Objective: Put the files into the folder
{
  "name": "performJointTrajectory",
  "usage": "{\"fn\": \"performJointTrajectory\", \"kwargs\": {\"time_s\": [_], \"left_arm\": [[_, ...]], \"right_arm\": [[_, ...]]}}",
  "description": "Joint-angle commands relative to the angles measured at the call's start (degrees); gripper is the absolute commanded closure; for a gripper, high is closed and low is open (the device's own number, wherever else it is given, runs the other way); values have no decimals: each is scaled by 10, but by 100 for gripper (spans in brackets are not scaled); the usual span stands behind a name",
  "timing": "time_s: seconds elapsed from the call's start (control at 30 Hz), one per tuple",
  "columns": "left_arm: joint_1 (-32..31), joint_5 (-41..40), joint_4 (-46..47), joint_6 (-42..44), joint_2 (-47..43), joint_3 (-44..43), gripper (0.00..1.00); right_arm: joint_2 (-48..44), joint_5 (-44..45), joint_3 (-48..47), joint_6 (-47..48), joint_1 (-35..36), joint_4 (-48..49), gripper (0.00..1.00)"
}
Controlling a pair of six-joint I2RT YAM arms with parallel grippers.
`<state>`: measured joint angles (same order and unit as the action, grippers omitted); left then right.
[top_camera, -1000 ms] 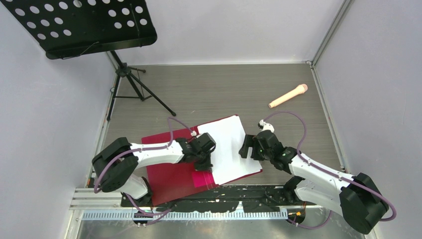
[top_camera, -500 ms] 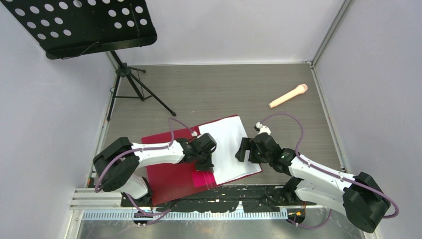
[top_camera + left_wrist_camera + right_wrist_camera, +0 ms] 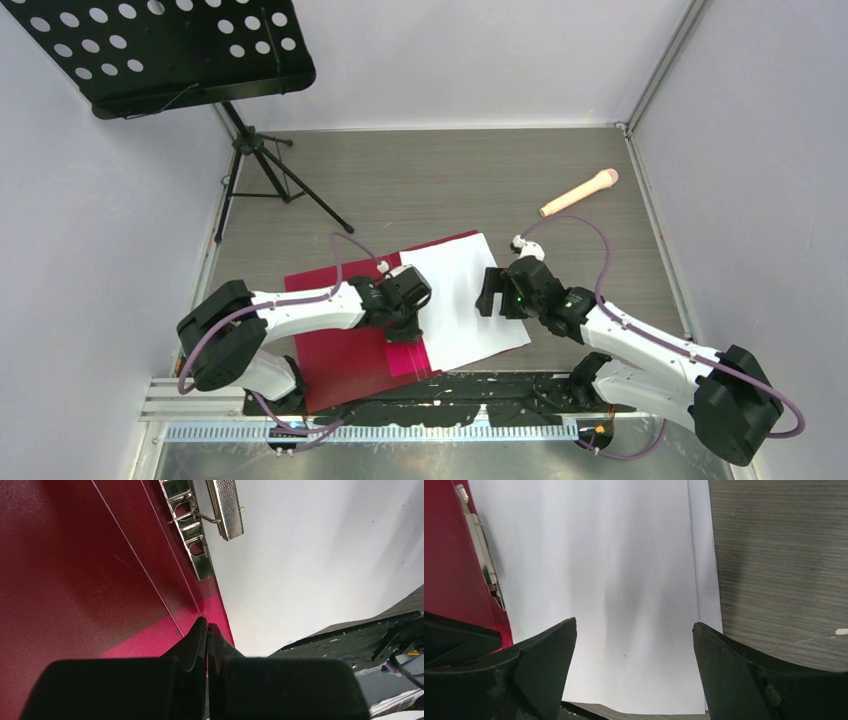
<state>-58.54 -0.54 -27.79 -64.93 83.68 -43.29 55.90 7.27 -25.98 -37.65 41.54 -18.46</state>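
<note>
The folder [image 3: 335, 345] lies open and flat near the table's front, dark red, with a pink patch [image 3: 165, 636] by its spine. The white files [image 3: 462, 295] lie on its right half, next to the metal spine clip [image 3: 192, 540]. My left gripper [image 3: 404, 325] is shut with nothing between its fingers. Its tips [image 3: 206, 626] rest low at the pink patch, by the near left corner of the files [image 3: 310, 555]. My right gripper [image 3: 489, 293] stands open over the right edge of the files [image 3: 599, 555], holding nothing.
A beige microphone [image 3: 580, 192] lies at the back right of the wooden table [image 3: 450, 180]. A black music stand [image 3: 170, 50] on tripod legs [image 3: 265, 170] stands at the back left. A black strip [image 3: 450, 385] runs along the near edge.
My right gripper drifted a little left over the files, then slightly up, staying open. The left gripper shifted slightly left and back, still shut.
</note>
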Motion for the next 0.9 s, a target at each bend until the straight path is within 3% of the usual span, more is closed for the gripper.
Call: {"fn": "performJointTrajectory", "kwargs": {"time_s": [0.0, 0.2, 0.53, 0.87], "left_arm": [[-3, -29, -22, 13, -22, -24, 100], [3, -30, -22, 21, -6, -32, 100], [19, -30, -20, 39, 15, -39, 100], [21, -20, -6, 43, 39, -41, 100]], "right_arm": [[-1, 0, -41, 18, 1, -5, 7], [54, -7, -42, 67, -45, 49, 1], [139, -64, -27, 81, -94, 194, 5], [119, -11, -3, 78, -95, 189, 5]]}}
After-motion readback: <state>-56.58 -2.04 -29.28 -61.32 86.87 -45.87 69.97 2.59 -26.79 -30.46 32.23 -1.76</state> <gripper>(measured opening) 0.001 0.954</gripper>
